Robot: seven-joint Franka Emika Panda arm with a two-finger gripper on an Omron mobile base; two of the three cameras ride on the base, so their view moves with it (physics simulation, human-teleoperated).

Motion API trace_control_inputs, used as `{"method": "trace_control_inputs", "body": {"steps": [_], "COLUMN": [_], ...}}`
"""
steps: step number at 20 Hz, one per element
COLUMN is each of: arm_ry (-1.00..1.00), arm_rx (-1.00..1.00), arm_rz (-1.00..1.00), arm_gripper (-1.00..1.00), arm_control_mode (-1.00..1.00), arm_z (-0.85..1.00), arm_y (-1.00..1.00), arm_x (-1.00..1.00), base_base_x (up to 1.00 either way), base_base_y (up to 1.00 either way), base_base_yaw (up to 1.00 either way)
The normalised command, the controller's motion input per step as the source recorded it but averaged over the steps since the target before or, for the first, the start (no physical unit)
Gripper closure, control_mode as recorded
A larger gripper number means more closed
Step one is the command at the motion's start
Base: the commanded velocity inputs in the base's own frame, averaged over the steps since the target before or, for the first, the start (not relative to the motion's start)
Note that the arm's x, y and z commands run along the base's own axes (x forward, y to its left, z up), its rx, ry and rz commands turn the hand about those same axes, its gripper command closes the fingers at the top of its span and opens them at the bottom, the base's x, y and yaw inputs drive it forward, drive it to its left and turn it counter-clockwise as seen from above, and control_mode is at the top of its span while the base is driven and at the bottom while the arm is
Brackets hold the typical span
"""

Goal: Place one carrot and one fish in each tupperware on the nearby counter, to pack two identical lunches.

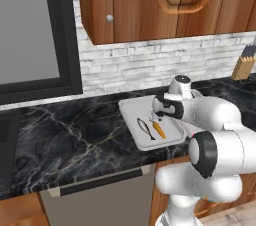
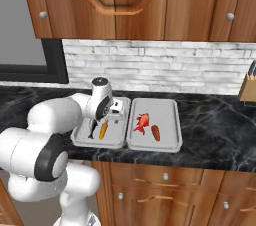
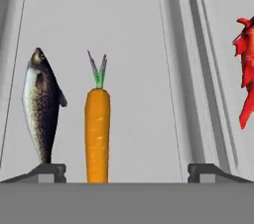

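A: What lies in each tray?

B: The left tray [image 2: 97,142] holds an orange carrot [image 2: 103,130] with a dark fish [image 2: 92,129] touching-close at its 9 o'clock. The right tray [image 2: 167,145] holds a red fish [image 2: 142,122] with a stubby carrot [image 2: 156,133] at its 4 o'clock.

A: Counted?

B: Two trays, two carrots, two fish; one carrot and one fish per tray. The trays sit side by side, rims touching, on the black counter [image 2: 215,130].

A: And the pincer?

B: The pincer [image 3: 127,171] hovers over the left tray, fingers spread wide, gripping nothing; the orange carrot lies between its tips. A knife block [image 2: 248,87] stands at 3 o'clock, well apart.
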Motion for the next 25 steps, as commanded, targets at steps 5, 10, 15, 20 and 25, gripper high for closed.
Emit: {"method": "trace_control_inputs", "body": {"steps": [5, 10, 15, 20, 25], "arm_ry": [-0.12, -0.15, -0.11, -0.11, -0.1], "arm_rx": [0.0, 0.0, 0.0, 0.0, 0.0], "arm_rz": [0.0, 0.0, -0.03, 0.0, 0.0], "arm_gripper": [-1.0, -1.0, -1.0, -1.0, -1.0], "arm_control_mode": [-1.0, -1.0, -1.0, -1.0, -1.0], "arm_z": [0.96, 0.72, 0.68, 0.76, 0.66], "arm_y": [-0.21, -0.27, -0.4, -0.54, -0.49], "arm_x": [-1.0, -1.0, -1.0, -0.85, -0.59], "base_base_x": [0.0, 0.0, 0.0, 0.0, 0.0], "base_base_y": [0.0, 0.0, 0.0, 0.0, 0.0], "base_base_yaw": [0.0, 0.0, 0.0, 0.0, 0.0]}}
